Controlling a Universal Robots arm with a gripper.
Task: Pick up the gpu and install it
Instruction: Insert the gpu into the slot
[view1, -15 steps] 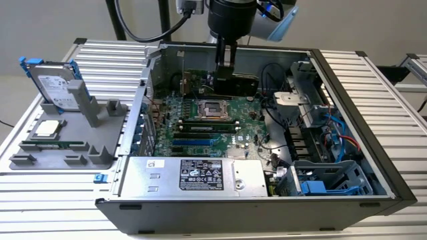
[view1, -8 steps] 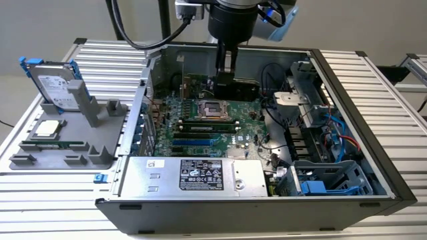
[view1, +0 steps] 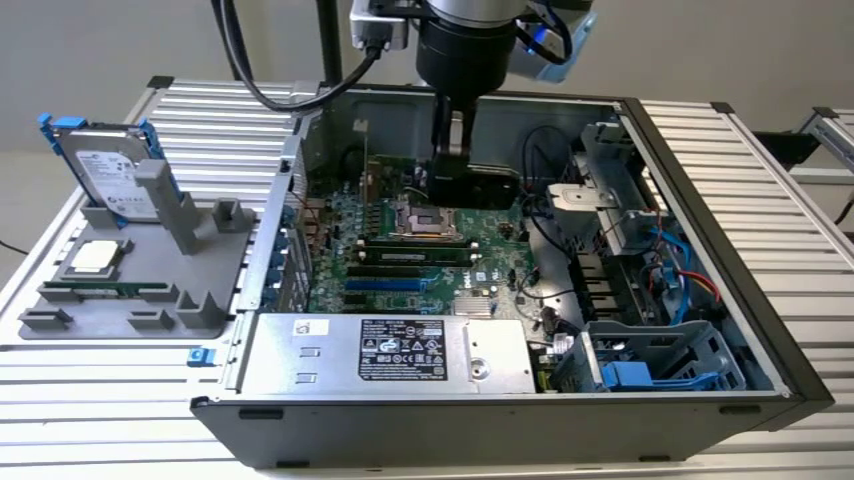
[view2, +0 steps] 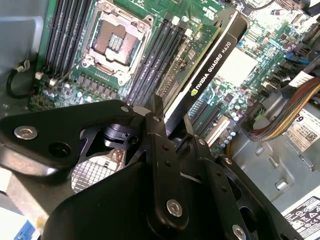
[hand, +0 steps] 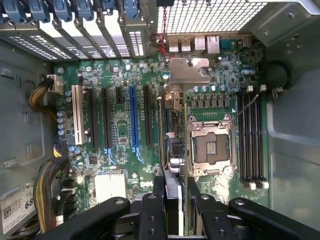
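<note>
Hand (view2: 170, 125) clenched on gpu (view2: 210, 60), held edge-on inside the case (view1: 694, 250) above the motherboard (hand: 120, 130). In first wrist view, card's long axis runs 12–6, parallel to slots (hand: 132, 120) at 9 o'clock.

The gripper (view2: 169, 124) is hiding the gpu's (view2: 212, 55) near end; the arm (view1: 467, 40) is running off the exterior view's top edge.

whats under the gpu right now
The gpu, held edge-on in the claw, hangs over the motherboard beside the empty cpu socket. The card hides whatever lies directly beneath it.
</note>
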